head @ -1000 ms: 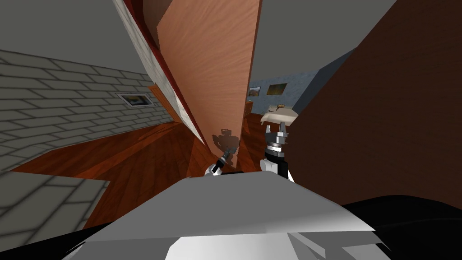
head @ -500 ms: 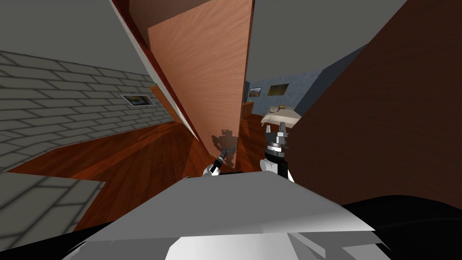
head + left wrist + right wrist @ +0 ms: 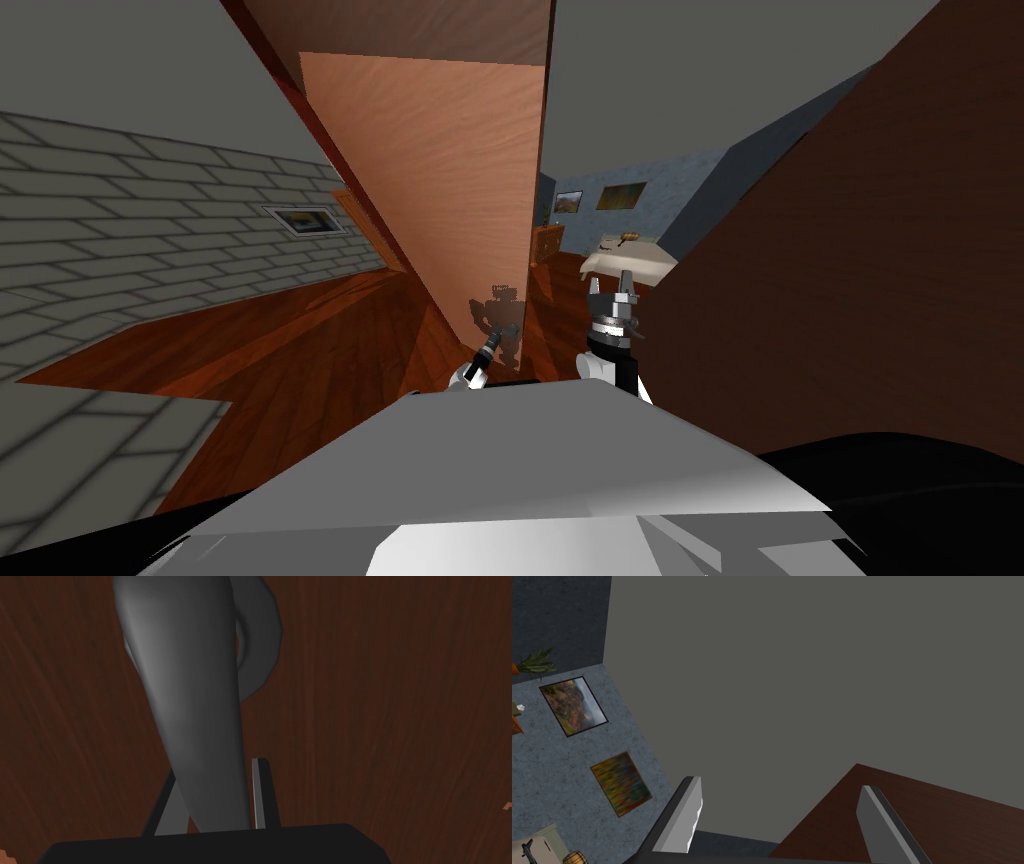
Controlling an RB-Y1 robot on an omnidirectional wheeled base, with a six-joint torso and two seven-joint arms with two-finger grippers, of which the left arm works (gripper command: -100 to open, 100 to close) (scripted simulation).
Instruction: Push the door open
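door (image 3: 430, 180) swung wider, left arm (image 3: 482, 362) reaching forward, fingers (image 3: 256, 791) clamping handle (image 3: 185, 676)

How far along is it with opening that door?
Partly there. The door stands ajar, and a table shows beyond its edge. The left gripper is shut on the grey handle; the right gripper is open, idle. Left to do: swing the door wider; it looks too narrowly open to pass.

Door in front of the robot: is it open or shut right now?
Partly open: the door stands ajar, and past its edge a table and wall pictures show. The left tool grips its grey handle.
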